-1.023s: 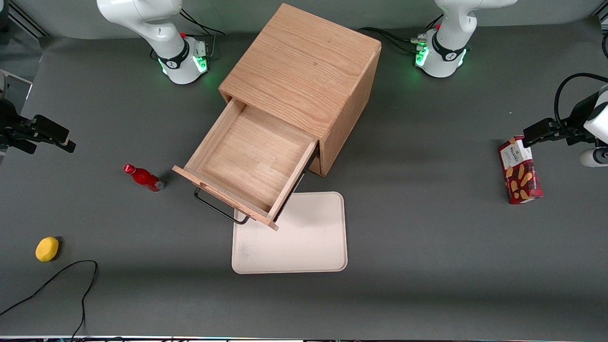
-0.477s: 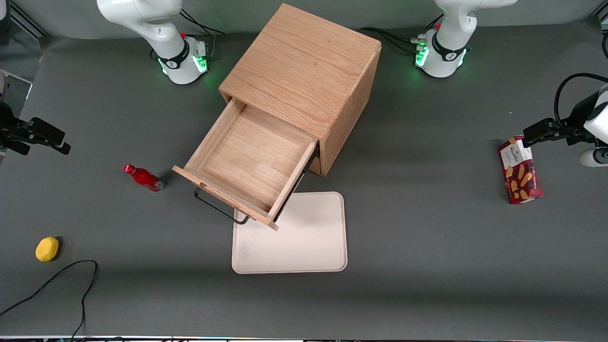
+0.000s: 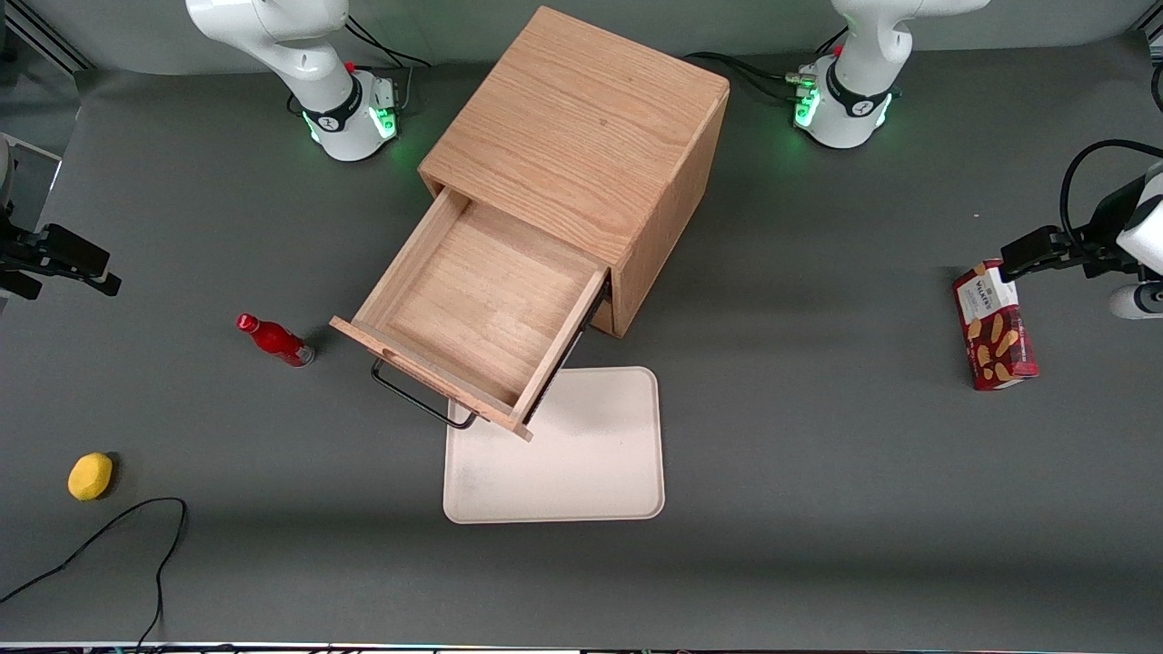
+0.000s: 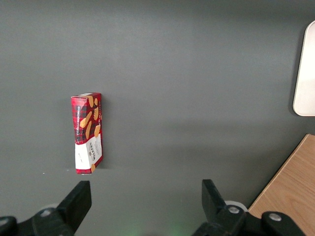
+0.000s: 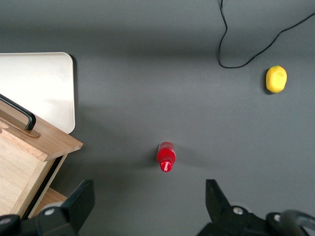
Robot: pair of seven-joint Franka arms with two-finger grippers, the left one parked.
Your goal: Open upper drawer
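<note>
Meanwhile the gripper (image 3: 86, 268), open and holding nothing, has drawn farther off toward the working arm's end of the table, leaving the upper drawer (image 3: 477, 309) pulled well out of the cabinet (image 3: 581, 127), so the opening looks done.

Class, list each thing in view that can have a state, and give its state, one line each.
upper drawer: pulled open, nothing inside
gripper: open, holding nothing, high above the table near the red bottle
red bottle: lying on its side, capped
biscuit box: lying flat
tray: bare
</note>
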